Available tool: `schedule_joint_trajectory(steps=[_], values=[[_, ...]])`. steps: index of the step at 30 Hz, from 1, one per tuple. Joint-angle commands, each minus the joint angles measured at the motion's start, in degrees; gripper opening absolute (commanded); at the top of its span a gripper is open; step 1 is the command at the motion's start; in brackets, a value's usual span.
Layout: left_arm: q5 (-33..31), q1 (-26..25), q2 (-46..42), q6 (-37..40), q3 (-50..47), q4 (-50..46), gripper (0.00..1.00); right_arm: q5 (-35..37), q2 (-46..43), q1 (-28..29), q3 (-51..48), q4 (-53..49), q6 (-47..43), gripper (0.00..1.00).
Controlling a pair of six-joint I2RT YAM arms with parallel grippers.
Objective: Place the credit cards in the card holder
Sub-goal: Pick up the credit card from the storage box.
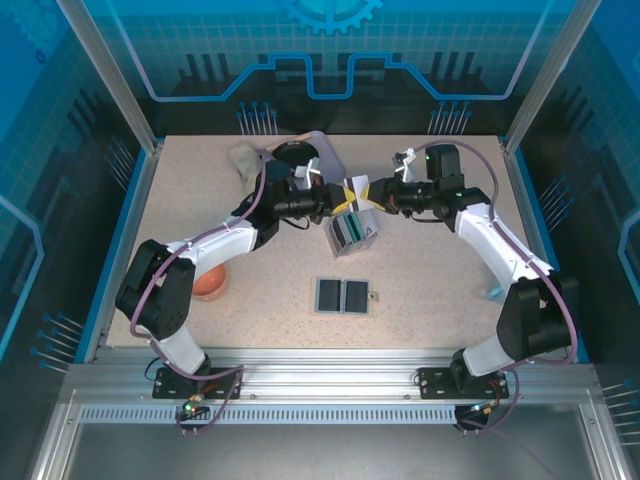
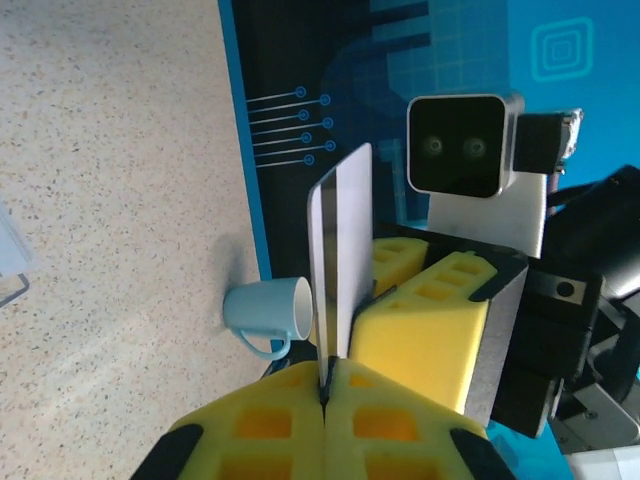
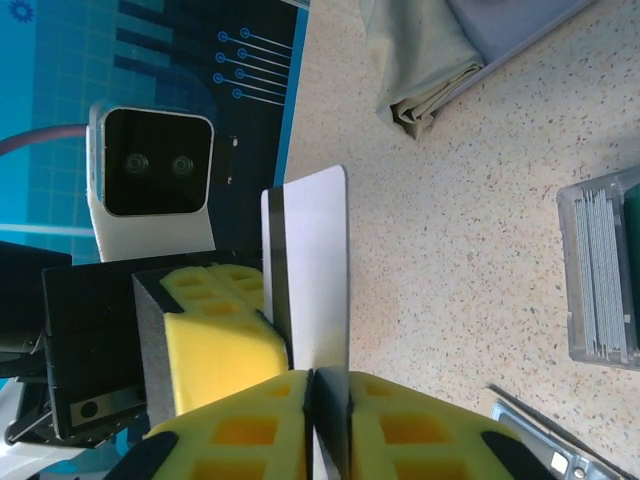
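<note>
A white credit card (image 2: 340, 250) with a dark stripe stands upright in the air between both grippers (image 1: 350, 190). My left gripper (image 2: 326, 378) is shut on its left edge. My right gripper (image 3: 328, 378) faces it from the other side, its pads slightly apart around the card (image 3: 315, 270), one yellow finger (image 2: 430, 330) beside the card. Just beneath the meeting point stands a small grey box (image 1: 352, 232) holding more credit cards upright (image 3: 600, 270). The card holder (image 1: 343, 296) lies open and flat on the table nearer the arms, showing two dark panels.
An orange bowl (image 1: 210, 283) sits by the left arm. A light blue mug (image 2: 268, 312) stands upright near the right table edge (image 1: 497, 291). A folded cloth (image 3: 440, 60) lies at the back left (image 1: 245, 158).
</note>
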Motion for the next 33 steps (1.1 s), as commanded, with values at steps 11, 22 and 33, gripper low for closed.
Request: schedule_joint_trajectory(steps=[11,22,33], values=[[7.1,0.0,-0.2,5.2,2.2,-2.5,0.0,-11.0,3.2,-2.6,4.3,-4.0,-5.6,0.24],[-2.1,0.1,-3.2,15.2,2.3,-25.0,0.41,-1.5,0.5,-2.8,3.2,-14.8,-13.4,0.0],[-22.7,-2.7,-14.0,20.6,-13.0,-45.8,0.62,28.9,-8.8,17.1,-14.8,-16.7,-7.9,0.0]])
